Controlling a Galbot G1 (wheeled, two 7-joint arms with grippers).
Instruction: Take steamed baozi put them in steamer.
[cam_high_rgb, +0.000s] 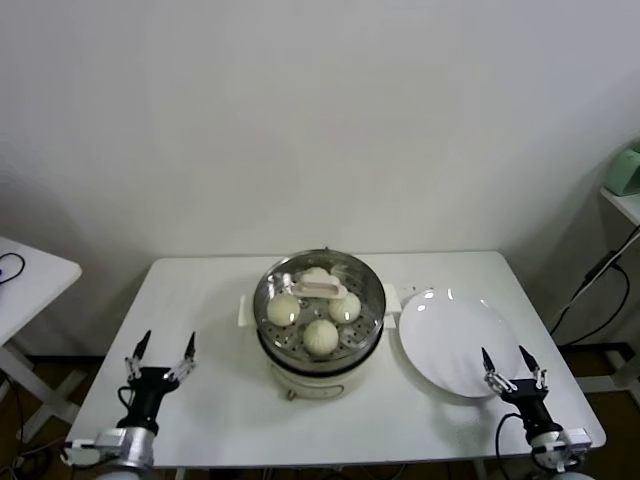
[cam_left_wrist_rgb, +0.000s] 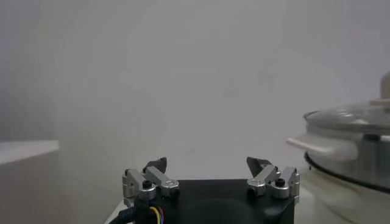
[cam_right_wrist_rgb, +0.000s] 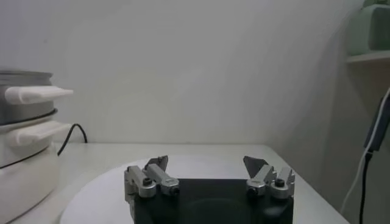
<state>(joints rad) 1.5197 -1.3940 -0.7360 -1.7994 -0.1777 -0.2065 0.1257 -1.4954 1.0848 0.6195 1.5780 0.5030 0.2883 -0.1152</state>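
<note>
The steamer (cam_high_rgb: 319, 325) stands in the middle of the white worktop (cam_high_rgb: 210, 290). Four steamed baozi (cam_high_rgb: 320, 337) lie inside it on the perforated tray, one at the near side, one at the left, one at the right and one at the far side. A round glass lid (cam_high_rgb: 318, 288) with a cream handle sits on top of the steamer and covers the buns.

Just to the right of the steamer there is a flat white plate (cam_high_rgb: 455, 340), with nothing on it.

The left tool (cam_high_rgb: 160, 356) is raised above the front left corner of the worktop, well apart from the steamer. Its two fingers (cam_left_wrist_rgb: 155, 167) stand apart and hold nothing. In the left wrist view the steamer's side handle and the lid's rim show beyond the tool.

The right tool (cam_high_rgb: 511, 367) is at the front right, near the near edge of the plate. Its fingers (cam_right_wrist_rgb: 157, 164) are also spread apart and empty, and the plate lies just ahead of them in the right wrist view.
</note>
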